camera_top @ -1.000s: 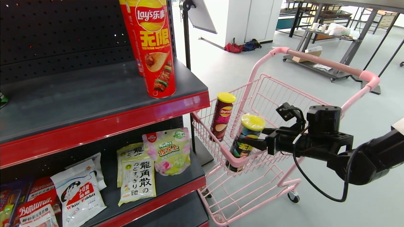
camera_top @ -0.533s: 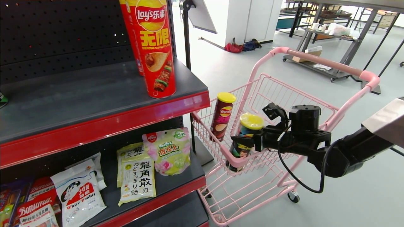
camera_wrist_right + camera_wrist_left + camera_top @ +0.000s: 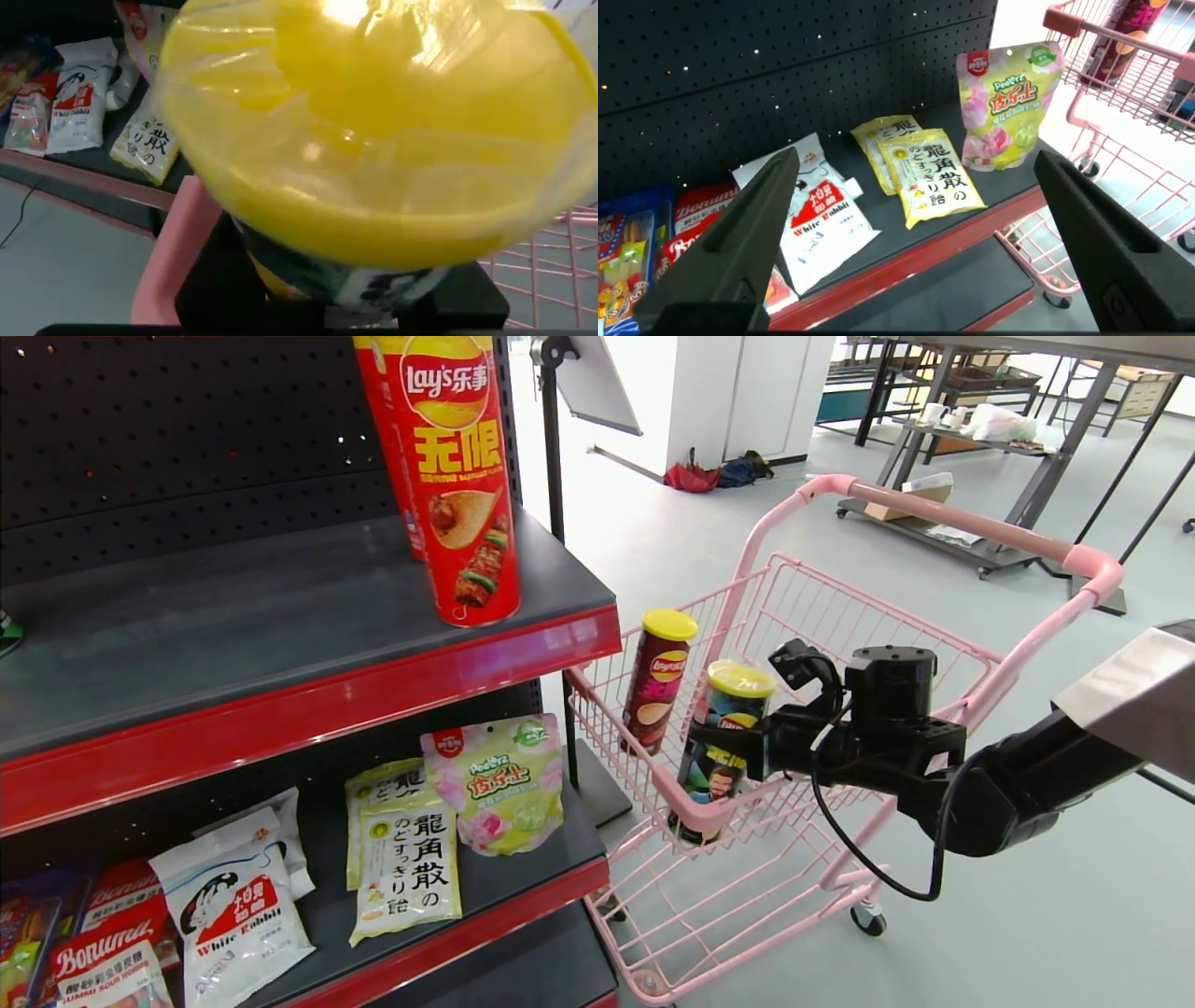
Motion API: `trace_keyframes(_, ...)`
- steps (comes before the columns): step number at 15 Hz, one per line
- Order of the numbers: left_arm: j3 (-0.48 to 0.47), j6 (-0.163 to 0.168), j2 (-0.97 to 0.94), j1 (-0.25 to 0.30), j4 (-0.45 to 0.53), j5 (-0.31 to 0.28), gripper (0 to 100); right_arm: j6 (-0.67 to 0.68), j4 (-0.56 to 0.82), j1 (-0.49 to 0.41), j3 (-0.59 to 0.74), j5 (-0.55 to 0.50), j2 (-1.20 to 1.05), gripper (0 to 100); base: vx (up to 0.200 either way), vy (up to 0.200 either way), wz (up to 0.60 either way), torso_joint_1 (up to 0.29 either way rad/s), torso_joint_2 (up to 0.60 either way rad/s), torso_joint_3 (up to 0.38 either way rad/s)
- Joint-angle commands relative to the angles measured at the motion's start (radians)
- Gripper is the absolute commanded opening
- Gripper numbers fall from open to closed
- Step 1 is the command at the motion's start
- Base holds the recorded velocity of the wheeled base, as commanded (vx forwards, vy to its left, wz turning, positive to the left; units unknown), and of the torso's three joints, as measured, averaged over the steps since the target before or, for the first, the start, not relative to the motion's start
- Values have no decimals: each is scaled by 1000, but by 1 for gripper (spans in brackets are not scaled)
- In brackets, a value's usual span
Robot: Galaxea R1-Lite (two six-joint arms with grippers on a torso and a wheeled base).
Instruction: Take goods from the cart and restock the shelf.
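Perhaps a folded red umbrella [image 3: 691, 478] lies near the white pillar [image 3: 738, 392]

Top of tall red chip can [image 3: 457, 476] cut off at frame edge. Base of dark yellow-lidded chip can [image 3: 714, 784] hidden behind rim of pink wire cart [image 3: 693, 816].

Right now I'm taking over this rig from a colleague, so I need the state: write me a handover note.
Left gripper: open, before the lower shelf of snack bags.
Right gripper: around the green can in the cart; grip unclear.
Done: a red can stands on the upper shelf.
To do: shelve the green can, then the maroon can.
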Motion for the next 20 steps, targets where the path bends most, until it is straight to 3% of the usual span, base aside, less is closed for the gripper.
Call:
trace_keyframes(1, 0, 0, 1, 0, 0, 0, 100, 5, -2, 0, -2, -30, -50, 0, 0, 0, 0, 0, 0, 0)
trace_keyframes(5, 0, 0, 1, 0, 1, 0, 100, 49, 38, -3, 7, -116, -249, 0, 0, 0, 0, 0, 0, 0)
trace_keyframes(9, 0, 0, 1, 1, 1, 0, 100, 28, 419, -12, -102, -221, -626, 0, 0, 0, 0, 0, 0, 0)
trace_keyframes(10, 0, -2, 1, 1, 1, 0, 100, 5, 514, -21, -122, -285, -705, 0, 0, 0, 0, 0, 0, 0)
trace_keyframes(12, 0, -23, 1, 1, 1, 1, 100, -106, 747, -49, -115, -527, -887, 0, 0, 0, 0, 0, 0, 0)
trace_keyframes(13, 0, -25, 1, 0, 1, 1, 100, -118, 824, -51, -102, -575, -952, 0, 0, 0, 0, 0, 0, 0)
trace_keyframes(14, 0, -25, 1, 0, 1, 0, 100, -110, 960, -75, -37, -595, -1096, 0, 0, 0, 0, 0, 0, 0)
trace_keyframes(16, 0, -23, 1, 0, 1, 0, 100, -112, 1071, -127, 86, -658, -1310, 0, 0, 0, 0, 0, 0, 0)
trace_keyframes(20, 0, -25, 1, 0, 1, 0, 100, -164, 1149, -227, 303, -753, -1587, 0, 0, 0, 0, 0, 0, 0)
